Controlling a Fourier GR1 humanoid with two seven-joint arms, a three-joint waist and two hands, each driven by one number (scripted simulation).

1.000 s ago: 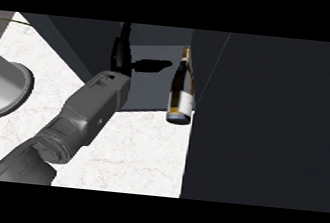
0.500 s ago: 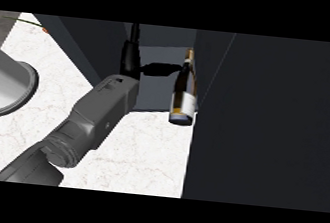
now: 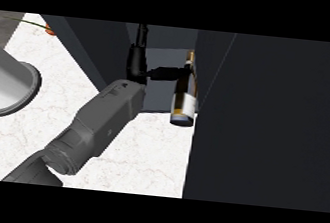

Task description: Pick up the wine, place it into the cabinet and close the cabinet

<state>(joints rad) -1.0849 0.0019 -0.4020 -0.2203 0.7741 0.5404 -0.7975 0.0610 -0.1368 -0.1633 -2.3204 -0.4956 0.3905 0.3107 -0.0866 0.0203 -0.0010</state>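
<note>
1. The left hand (image 3: pixel 138 63) is black and sits at the end of a grey forearm (image 3: pixel 102 120). The forearm comes in from the lower left and slants up across the counter into the mouth of the cabinet.
2. The hand's fingers (image 3: pixel 140 35) are apart and point straight up along the inside of the cabinet's left wall. They are not curled round anything.
3. Its thumb (image 3: pixel 164 74) sticks out sideways to the right, towards the neck of the wine bottle. The thumb tip is at the neck or just beside it, and I cannot tell whether they touch.
4. The wine bottle (image 3: pixel 185 98) is dark with a pale label low on its body and a gold band at the top of the neck. It is in the cabinet's opening, close to the right side, with its neck up and its base at the front edge of the cabinet's floor.
5. The cabinet (image 3: pixel 93 46) is dark with a grey floor inside. Its door (image 3: pixel 278 119) is open and fills the right of the view as a broad dark panel.
6. The white marbled counter (image 3: pixel 145 154) lies under the forearm.
7. A grey round vessel (image 3: pixel 3 88) stands on the counter at the left edge, well apart from the hand.
8. A small orange thing (image 3: pixel 49 31) lies near the cabinet's far left corner and is too small to name.
</note>
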